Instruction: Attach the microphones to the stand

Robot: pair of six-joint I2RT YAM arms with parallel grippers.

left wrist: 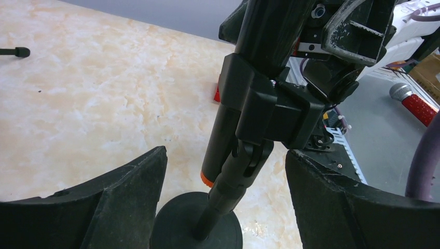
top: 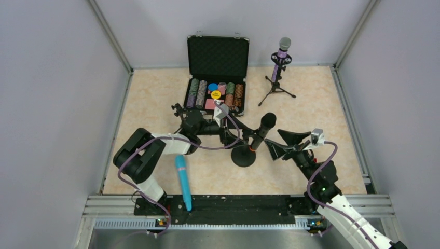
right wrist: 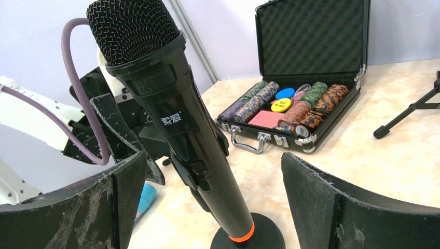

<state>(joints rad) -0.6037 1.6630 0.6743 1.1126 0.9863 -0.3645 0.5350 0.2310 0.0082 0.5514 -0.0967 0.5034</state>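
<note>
Turquoise microphone (top: pixel 182 180): lies flat on the table (top: pixel 321 109), close to the arms' base rail, its near end over the rail, apart from both stands.
Right pincer (right wrist: pixel 212 155): open wide, both fingers short of the black microphone (right wrist: pixel 176 119), touching neither it nor the stand.
Left pincer (left wrist: pixel 225 155): jaws spread, flanking the round-base stand (left wrist: pixel 174 223) from the opposite side, gripping nothing.
Black microphone: sits tilted in the stand's clip (left wrist: pixel 270 109) at mid-table, mesh head up, orange ring low, just above the round base.
Chip case (top: pixel 218 54): open behind the left arm, lid upright, rows of poker chips (top: pixel 229 93) inside.
Purple microphone (top: pixel 280 58): stands upright in the tripod stand (top: pixel 277 89) at the far right, silver grille on top.
</note>
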